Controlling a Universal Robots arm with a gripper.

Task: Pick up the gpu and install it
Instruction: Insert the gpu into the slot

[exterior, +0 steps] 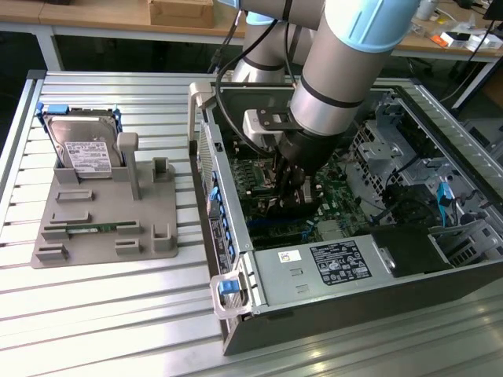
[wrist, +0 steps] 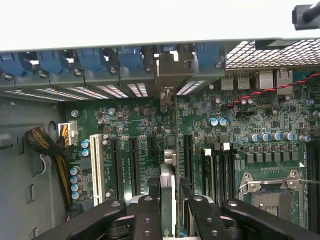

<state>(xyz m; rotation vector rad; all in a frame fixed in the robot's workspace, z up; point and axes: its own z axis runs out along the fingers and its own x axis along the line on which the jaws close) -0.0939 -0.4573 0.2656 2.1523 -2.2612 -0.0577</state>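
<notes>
**GPU held on edge above the motherboard**

The gpu (wrist: 168, 165) stands edge-on between the gripper (wrist: 169, 210) fingers – clamped tight – its bracket up at the blue slot latches (wrist: 90, 59). Around it lies the green motherboard (wrist: 140, 130) inside the open computer case (exterior: 330, 306); the hard drive (exterior: 82, 149) sits well apart on the grey holder (exterior: 102, 212).

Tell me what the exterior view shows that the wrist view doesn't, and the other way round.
Exterior view alone: the hard drive standing in the grey holder on the slatted table, and the arm reaching into the computer case. Wrist view alone: the white expansion slot and the empty processor socket. Both: the gripper clamped on the gpu, edge-on above the motherboard.
</notes>
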